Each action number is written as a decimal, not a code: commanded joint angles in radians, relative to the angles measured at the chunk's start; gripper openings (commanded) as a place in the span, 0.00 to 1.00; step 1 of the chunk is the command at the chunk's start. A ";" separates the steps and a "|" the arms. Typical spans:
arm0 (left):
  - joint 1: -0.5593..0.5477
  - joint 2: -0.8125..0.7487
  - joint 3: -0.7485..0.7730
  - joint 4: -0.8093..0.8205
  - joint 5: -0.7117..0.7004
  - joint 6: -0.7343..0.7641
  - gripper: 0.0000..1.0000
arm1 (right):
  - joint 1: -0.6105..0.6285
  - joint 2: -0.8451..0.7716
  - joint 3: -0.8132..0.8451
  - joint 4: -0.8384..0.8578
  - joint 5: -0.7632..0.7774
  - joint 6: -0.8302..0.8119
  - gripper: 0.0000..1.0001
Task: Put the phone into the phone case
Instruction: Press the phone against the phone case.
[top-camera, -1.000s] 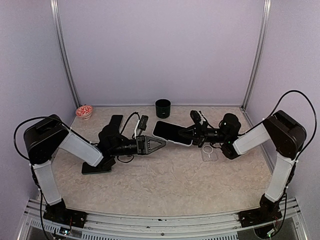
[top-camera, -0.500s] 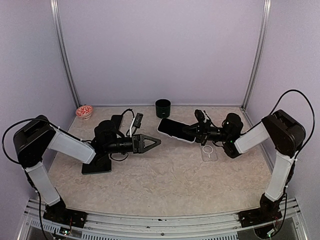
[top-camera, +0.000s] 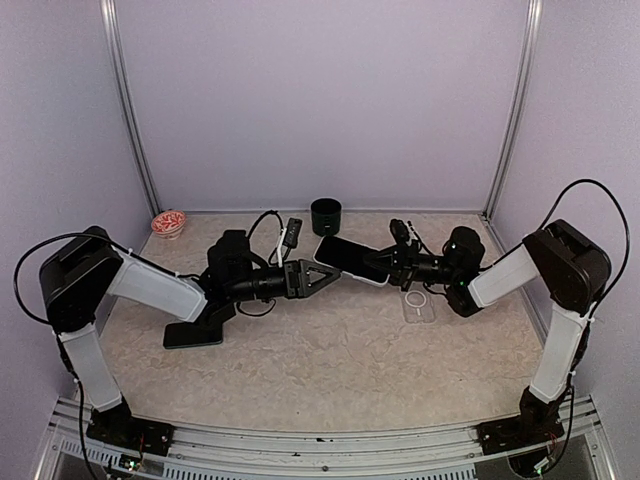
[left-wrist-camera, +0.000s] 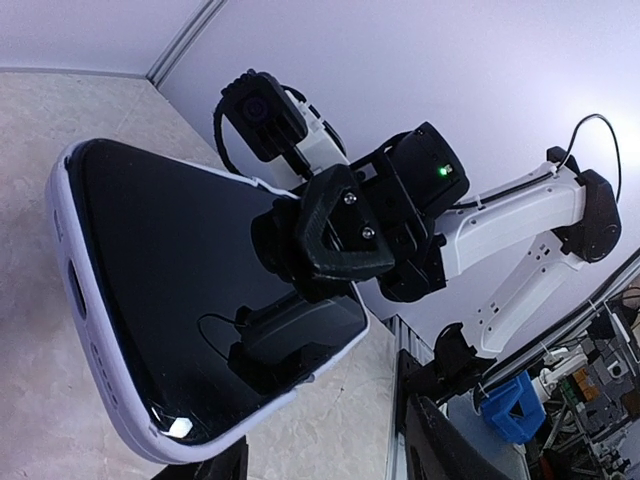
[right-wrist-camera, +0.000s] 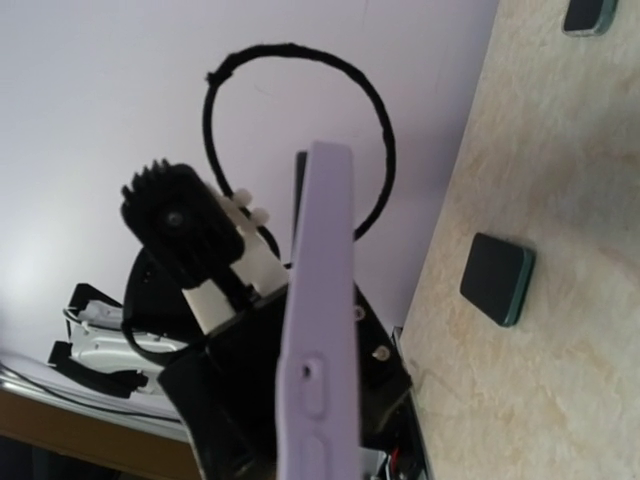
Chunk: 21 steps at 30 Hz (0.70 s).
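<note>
The right pincer (top-camera: 378, 264) pinches one end of the black phone with pale lilac sides (top-camera: 345, 257), up in the air over the middle of the bench (top-camera: 330, 370). The phone's free end points at the left pincer (top-camera: 325, 273), which is half wide, empty and just beside it. The clear plastic phone case (top-camera: 418, 305) lies flat towards the right edge, closest to the right arm.

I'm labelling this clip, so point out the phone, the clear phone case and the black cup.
phone (top-camera: 345, 256), top external view, middle of its dark screen.
clear phone case (top-camera: 421, 308), top external view, flat back just below its ring.
black cup (top-camera: 326, 222), top external view, on its outer wall.
</note>
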 joint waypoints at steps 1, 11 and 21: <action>-0.005 0.033 0.043 -0.026 -0.037 0.035 0.53 | 0.014 -0.044 0.000 0.097 0.002 0.018 0.03; -0.018 -0.005 0.048 -0.117 -0.110 0.089 0.53 | 0.017 -0.050 0.013 0.087 0.005 0.015 0.03; -0.009 0.018 0.023 0.005 -0.098 0.052 0.51 | 0.023 -0.038 0.004 0.110 -0.002 0.027 0.03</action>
